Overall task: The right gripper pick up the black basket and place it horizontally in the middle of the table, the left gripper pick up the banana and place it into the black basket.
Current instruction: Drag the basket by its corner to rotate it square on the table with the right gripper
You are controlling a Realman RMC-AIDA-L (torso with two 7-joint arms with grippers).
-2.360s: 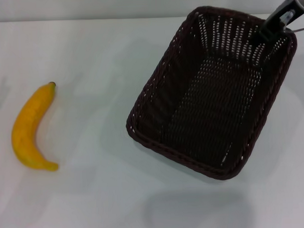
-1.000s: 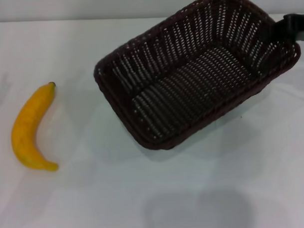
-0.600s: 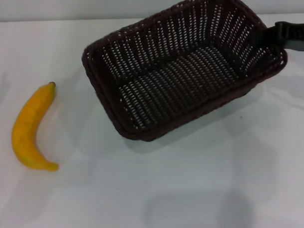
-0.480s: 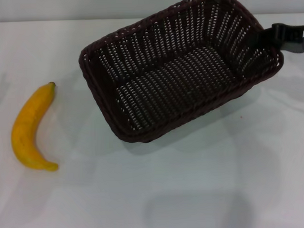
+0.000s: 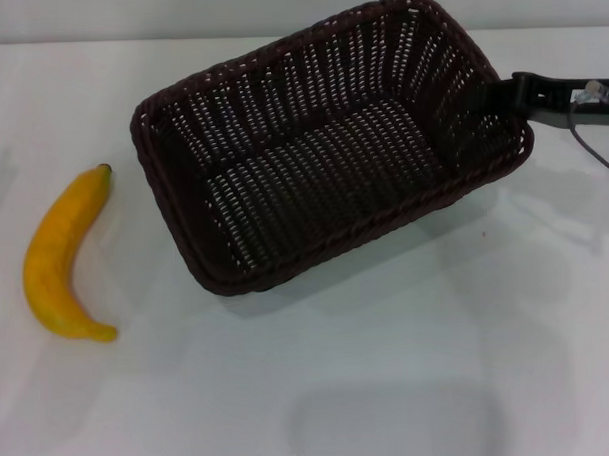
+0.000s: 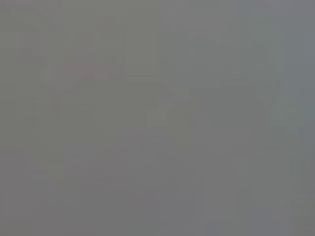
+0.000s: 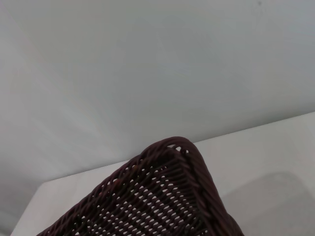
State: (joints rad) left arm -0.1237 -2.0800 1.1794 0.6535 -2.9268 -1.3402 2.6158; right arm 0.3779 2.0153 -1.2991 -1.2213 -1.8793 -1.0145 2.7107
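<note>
The black basket [image 5: 322, 152] is dark woven wicker and lies nearly crosswise in the middle of the white table [image 5: 390, 385], its right end tilted a little up. My right gripper [image 5: 512, 93] reaches in from the right edge and is shut on the basket's right short rim. A corner of the basket fills the bottom of the right wrist view [image 7: 167, 196]. The banana [image 5: 58, 262] lies on the table at the far left, stem tip pointing away from me, close to the basket's left end. My left gripper is out of view; the left wrist view shows only plain grey.
A thin cable [image 5: 592, 143] hangs from the right arm over the table's right side. The table's far edge meets a pale wall [image 5: 177, 12]. White table lies between the banana and the basket and in front of the basket.
The right gripper has swung the basket from lengthwise at the right to nearly crosswise and carried it left toward the middle. The banana has not moved.
</note>
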